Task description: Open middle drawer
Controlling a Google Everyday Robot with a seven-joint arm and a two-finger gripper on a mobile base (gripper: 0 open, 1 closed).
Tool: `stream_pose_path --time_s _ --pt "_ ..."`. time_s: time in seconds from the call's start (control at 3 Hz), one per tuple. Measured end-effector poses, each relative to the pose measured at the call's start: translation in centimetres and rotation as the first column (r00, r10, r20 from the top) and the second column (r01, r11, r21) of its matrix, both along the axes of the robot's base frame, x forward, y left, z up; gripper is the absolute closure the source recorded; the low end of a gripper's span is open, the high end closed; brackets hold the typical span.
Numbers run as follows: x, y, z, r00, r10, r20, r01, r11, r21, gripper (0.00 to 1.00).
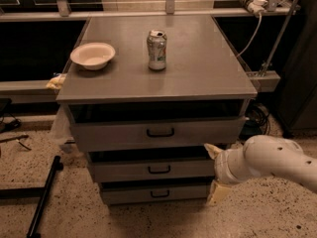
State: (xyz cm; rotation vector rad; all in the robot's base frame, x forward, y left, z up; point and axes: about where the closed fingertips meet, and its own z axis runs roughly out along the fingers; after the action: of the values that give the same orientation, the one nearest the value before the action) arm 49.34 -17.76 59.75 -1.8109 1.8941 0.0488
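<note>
I have the gripper (215,171) down at the right end of the middle drawer (124,171), on the end of the white arm (277,162) that comes in from the right. Its jaws are spread and hold nothing. One pale finger (213,150) is at the level of the dark gap above that drawer front, and the other (217,192) hangs lower, beside the right end of the bottom drawer (129,195). I cannot tell whether either finger touches the metal.

The middle drawer's front stretches off to the left of the jaws. Its small black handle (159,169) is well to their left, at the centre of the front, and nothing grips it. The top drawer (114,133) is above and to the left of the jaws.

Higher still is the grey tabletop (208,68). On it an opened drink can (157,50) stands upright, up and to the left of the jaws. Farther left is a pale bowl (92,55), apart from the can. A black bar (42,200) lies on the speckled floor, far to the left of the jaws.
</note>
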Motion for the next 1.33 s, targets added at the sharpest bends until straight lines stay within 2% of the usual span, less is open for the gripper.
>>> stream_pose_path --time_s 0.33,0.67,1.33 --pt "-0.7 -0.8 -2.7 0.9990 0.020 0.040 -0.019 0.999 -0.041 0.00" --pt "-0.1 -1.3 -5.5 0.9963 0.032 0.080 -0.028 0.998 -0.052 0.00" --pt "2.4 -1.6 -9.9 0.9943 0.025 0.103 -0.023 1.000 -0.020 0.00"
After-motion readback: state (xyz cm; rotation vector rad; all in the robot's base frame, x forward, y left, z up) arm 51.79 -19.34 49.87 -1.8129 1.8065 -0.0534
